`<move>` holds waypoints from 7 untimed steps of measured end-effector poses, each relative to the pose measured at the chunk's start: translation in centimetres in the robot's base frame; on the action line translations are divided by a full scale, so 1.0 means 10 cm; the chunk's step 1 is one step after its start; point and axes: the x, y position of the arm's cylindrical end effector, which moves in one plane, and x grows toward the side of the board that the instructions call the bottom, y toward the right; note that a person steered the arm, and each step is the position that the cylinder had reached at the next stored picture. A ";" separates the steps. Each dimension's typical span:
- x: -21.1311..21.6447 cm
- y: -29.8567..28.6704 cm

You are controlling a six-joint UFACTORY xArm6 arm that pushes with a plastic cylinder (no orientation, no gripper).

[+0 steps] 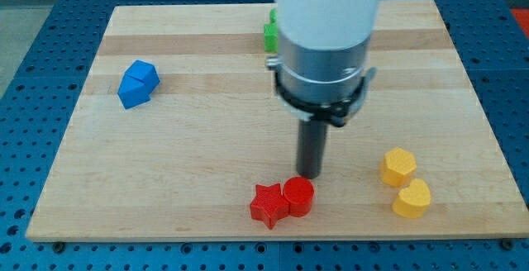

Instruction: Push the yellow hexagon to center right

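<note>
The wooden board [207, 139] fills most of the frame. The rod's tip [308, 175], the end effector, is seen at lower centre, grasping nothing, just above a red cylinder [298, 196] and red star [268, 205]. The yellow hexagon [398, 166] lies well to its right, above a yellow heart [412, 198].

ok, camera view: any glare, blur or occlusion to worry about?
Camera view: lighting even, soft shadows, no strong glare on the board. The arm's pale body looms large and soft, hiding most of the green block. My tip sits just above the red cylinder.
</note>
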 end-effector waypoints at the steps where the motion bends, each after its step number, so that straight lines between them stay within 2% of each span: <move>1: 0.00 0.21; 3: 0.00 0.45; 6: 0.77 0.44; 7: 0.77 0.49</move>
